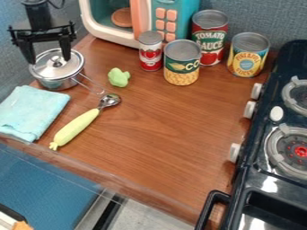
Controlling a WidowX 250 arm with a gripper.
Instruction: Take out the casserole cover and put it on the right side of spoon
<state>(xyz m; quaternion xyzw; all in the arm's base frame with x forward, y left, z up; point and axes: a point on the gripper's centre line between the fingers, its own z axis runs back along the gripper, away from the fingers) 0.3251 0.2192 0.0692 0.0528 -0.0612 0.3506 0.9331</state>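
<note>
The round, silver metal lid (51, 70) sits on the small, shiny metal pot (55, 84) at the far left of the brown wooden tabletop (162, 134). Its small metal knob (57, 58) looks like the likeliest trouble: smooth and low, it could slip free if the grip closes too high or off centre. Closing too low might catch the rim and drag or tip the pot along with the lid. On the way to the spoon's right side, too low a path could knock the lumpy light-green toy (119, 77) or the spoon (78, 127) itself, with its yellow-green handle and metal bowl — and a lid let go from too high could roll or land knob down.

The black two-finger tool (48, 61) hangs over the pot, its fingers spread wide, one towards each side of the lid. It holds nothing — whether either fingertip touches the metal, I can't tell.
</note>
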